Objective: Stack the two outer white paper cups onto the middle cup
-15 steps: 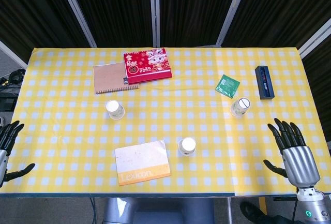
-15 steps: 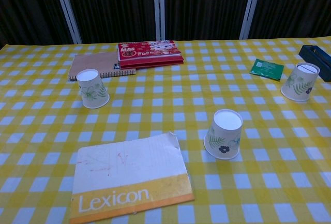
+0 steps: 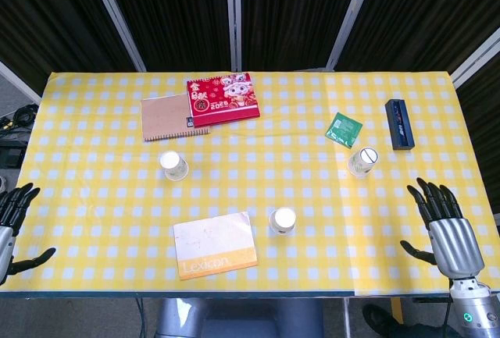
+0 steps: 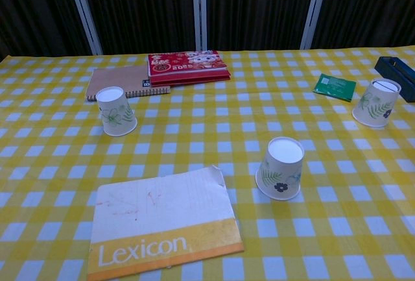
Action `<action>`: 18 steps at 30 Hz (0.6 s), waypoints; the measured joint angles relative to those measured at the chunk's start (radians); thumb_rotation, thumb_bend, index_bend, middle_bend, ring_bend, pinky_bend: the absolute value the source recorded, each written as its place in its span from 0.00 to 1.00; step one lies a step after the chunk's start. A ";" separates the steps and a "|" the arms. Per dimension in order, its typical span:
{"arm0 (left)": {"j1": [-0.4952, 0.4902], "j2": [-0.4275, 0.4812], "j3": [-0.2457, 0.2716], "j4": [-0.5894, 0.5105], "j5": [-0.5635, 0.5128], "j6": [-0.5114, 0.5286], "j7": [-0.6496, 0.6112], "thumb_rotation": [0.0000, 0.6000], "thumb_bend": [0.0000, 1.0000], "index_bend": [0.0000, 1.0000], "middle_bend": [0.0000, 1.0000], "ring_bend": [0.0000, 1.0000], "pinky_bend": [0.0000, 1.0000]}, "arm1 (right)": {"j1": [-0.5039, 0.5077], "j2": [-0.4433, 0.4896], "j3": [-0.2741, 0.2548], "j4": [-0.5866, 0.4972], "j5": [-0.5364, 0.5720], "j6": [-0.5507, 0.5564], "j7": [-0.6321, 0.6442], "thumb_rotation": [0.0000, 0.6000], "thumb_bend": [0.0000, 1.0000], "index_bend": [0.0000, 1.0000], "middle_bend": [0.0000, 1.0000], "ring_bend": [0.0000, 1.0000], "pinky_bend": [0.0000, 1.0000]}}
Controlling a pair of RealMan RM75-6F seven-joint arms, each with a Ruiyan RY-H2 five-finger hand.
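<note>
Both the left hand [image 3: 14, 215] and right hand [image 3: 447, 225] are spread and empty; the upturned outer cups [image 3: 174, 165] [image 3: 362, 161] look light and crushable, best held gently round the sides.

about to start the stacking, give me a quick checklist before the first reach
1. Three cups standing apart, none stacked: left cup, middle cup, right cup - ok.
2. Cups upside down, bases up, so they can nest over each other - ok.
3. Left hand holding nothing, fingers apart, at the table edge - ok.
4. Right hand holding nothing, fingers apart - ok.
5. Path from right cup to middle cup free of clutter; the green packet lies behind it - ok.
6. Lexicon pad lies close beside the middle cup but does not touch it - ok.
</note>
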 measured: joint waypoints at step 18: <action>-0.026 -0.033 -0.039 -0.006 -0.105 -0.044 0.084 1.00 0.00 0.00 0.00 0.00 0.00 | 0.424 -0.081 0.209 0.267 0.363 -0.680 0.111 1.00 0.05 0.15 0.14 0.06 0.16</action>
